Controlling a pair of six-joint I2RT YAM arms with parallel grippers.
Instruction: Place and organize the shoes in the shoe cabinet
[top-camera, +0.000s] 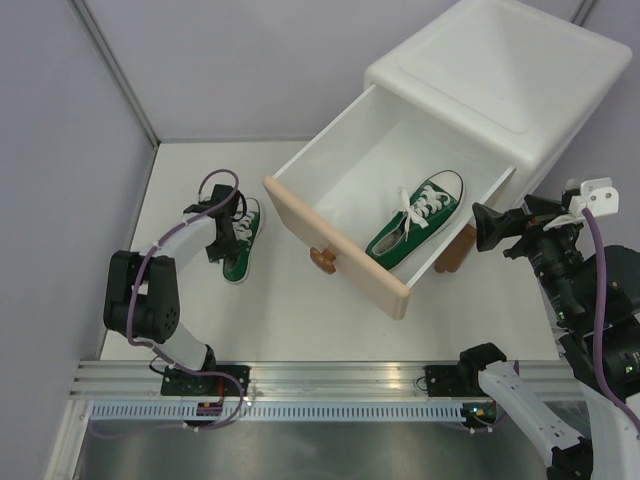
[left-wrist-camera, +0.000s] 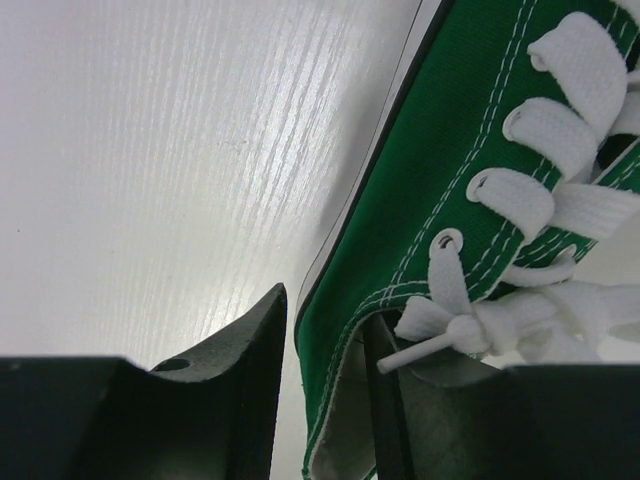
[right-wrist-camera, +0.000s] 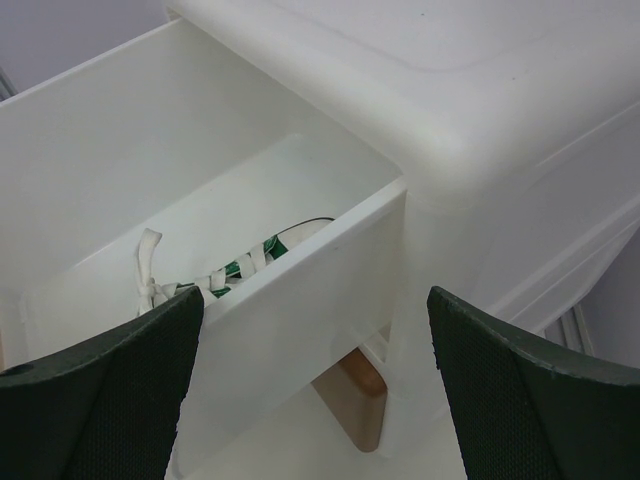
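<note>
1. Where things are: one green shoe (top-camera: 418, 220) already lies in the pulled-out drawer (top-camera: 330, 245) of the cabinet (top-camera: 500, 70). Its mate (top-camera: 243, 255) sits on the table (top-camera: 300, 320) off to the left, well apart from the drawer.
2. The left gripper (top-camera: 222, 238) is down on the mate at the ankle opening. One finger (left-wrist-camera: 250, 390) is outside the canvas side wall and the other is tucked inside the shoe. The jaws are close around that wall, but honestly I can't tell if they're biting yet.
3. The right gripper (right-wrist-camera: 315, 400) is spread wide with nothing in it, hanging just beside the drawer's right wall.
4. Handling guess: light shoe with soft, floppy canvas and a stiffer rubber sole. The collar wall looks like a fair place to pinch, though it may fold, and the toe will probably droop on the lift. I'd stay off the laces (left-wrist-camera: 520, 190), since they'd just slip or snag.
5. There's bare drawer floor beside the stowed shoe, so the mate should fit alongside it.
</note>
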